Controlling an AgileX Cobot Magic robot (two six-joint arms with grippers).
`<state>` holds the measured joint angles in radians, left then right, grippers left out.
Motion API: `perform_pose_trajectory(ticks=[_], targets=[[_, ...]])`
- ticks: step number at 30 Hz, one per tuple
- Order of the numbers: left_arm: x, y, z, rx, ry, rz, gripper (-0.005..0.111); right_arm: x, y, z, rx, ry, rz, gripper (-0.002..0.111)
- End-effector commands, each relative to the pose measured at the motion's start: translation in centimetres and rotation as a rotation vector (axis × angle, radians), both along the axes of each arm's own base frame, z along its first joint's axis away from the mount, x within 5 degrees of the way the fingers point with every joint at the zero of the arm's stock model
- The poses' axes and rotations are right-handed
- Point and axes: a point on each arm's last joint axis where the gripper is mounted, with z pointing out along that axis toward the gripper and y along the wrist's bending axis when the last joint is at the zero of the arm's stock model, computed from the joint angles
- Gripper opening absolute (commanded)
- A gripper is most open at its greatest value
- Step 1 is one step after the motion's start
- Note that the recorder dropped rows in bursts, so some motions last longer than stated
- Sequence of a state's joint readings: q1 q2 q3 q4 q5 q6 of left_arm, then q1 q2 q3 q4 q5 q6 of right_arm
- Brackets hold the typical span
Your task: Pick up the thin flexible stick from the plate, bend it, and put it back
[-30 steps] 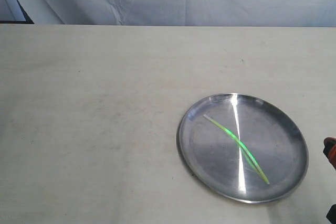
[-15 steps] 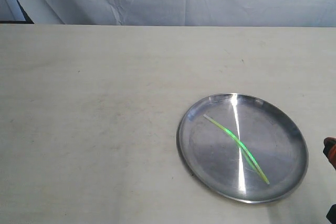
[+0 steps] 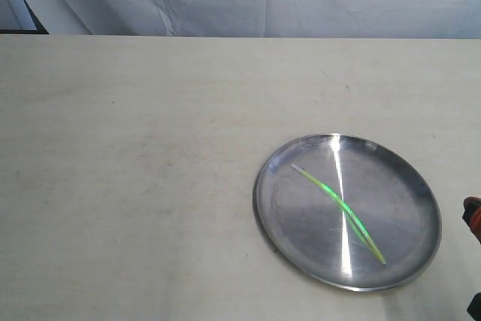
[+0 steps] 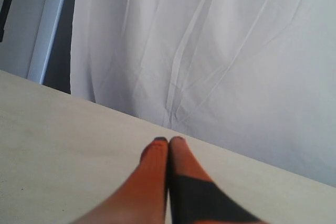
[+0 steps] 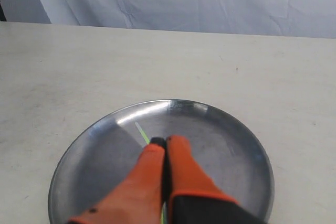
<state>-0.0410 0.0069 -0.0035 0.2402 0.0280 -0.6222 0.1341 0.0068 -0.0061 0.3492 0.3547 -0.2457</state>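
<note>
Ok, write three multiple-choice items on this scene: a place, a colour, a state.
1. Relative to the plate, the thin flexible stick lies: A beside it; B inside it; C against its rim.
2. Its colour: A red; B blue; C lime green.
3. The right gripper is: A wide open; B shut, empty; C shut on the stick.
1 B: it crosses the plate's floor. 2 C: green on silver. 3 B: jaws closed, stick lies untouched.

High exterior, low wrists; shared plate [image 3: 394, 208]
</note>
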Motion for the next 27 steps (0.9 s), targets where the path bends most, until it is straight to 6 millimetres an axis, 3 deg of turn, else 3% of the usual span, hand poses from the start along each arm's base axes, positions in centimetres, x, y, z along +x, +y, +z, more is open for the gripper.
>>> perform_pose_trajectory(ticks=[1,27], targets=[[-0.05,0.01,-0.05,0.005,-0.007,0.002,0.0,0.01,-0.06,-0.08,-0.005,-0.013,-0.007,0.0],[-0.05,0.01,-0.05,0.026,-0.008,0.003,0.0,0.0,-0.04,-0.11,-0.005,-0.009,-0.005,0.0]])
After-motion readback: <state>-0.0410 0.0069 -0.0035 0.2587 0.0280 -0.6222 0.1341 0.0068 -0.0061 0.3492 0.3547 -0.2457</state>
